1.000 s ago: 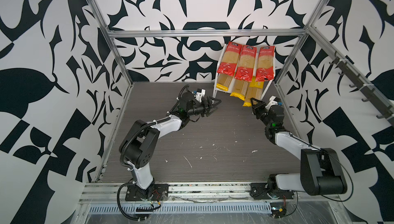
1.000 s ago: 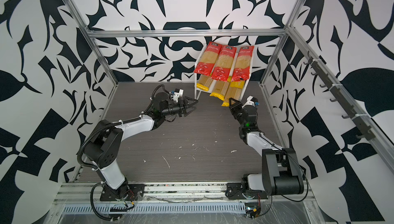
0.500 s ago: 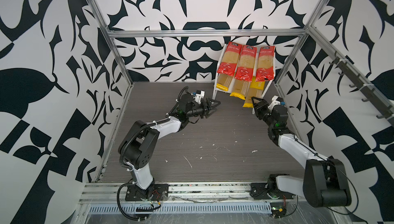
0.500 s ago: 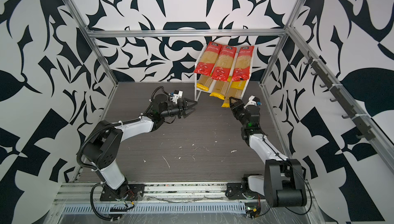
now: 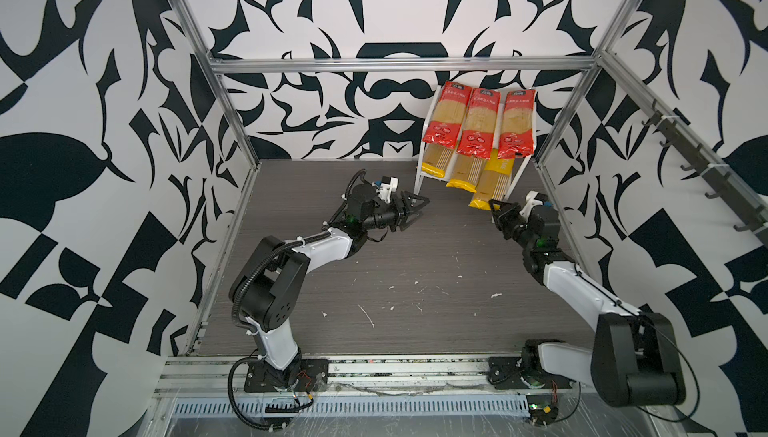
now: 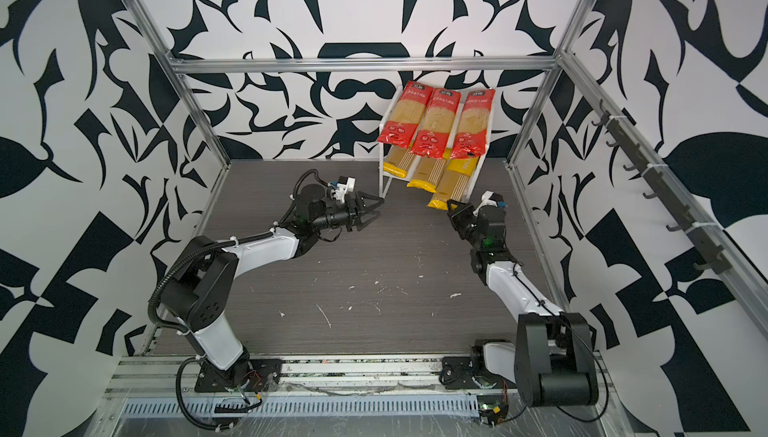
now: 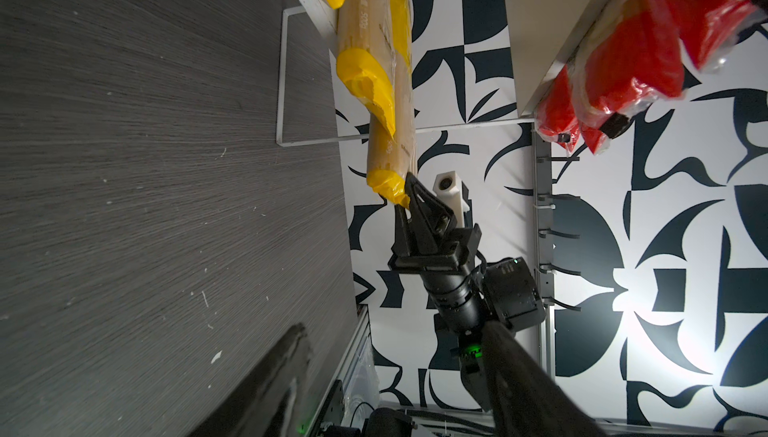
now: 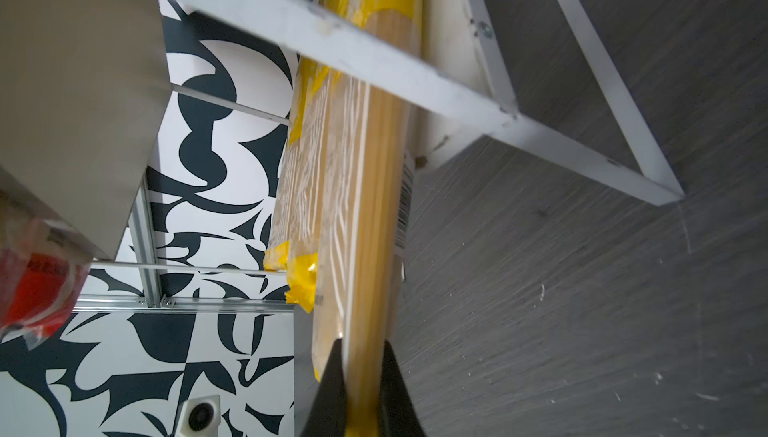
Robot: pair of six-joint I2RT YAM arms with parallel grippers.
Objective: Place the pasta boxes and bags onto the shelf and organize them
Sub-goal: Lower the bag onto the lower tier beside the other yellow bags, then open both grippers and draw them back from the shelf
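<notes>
Two arms are bolted to a rail at the near edge of the counter.

1. The left arm reaches toward the far side. The left jaws stand moderately wide and hold nothing. They hover above the counter, near the foot of the left leg of the shelf, as both top views show.

2. The right arm reaches along the right side of the counter. The right jaws are closed on the near yellow end of the third yellow packet. The right wrist view shows both black tips pinching that end. The left wrist view shows the same grip from the side, with the gripped end raised off the counter.

3. The third yellow packet lies on the right of the lower tier. It sticks out toward the near side much farther than its neighbours and slopes down past the front edge.

4. Two more yellow packets lie side by side to its left on the lower tier. Their near ends overhang the front edge slightly.

5. Three red packets lie side by side on the upper tier, filling its width. Their red near ends hang over the front edge and cover part of the packets below.

6. The shelf stands in the far right corner of the counter, against the patterned wall.
</notes>
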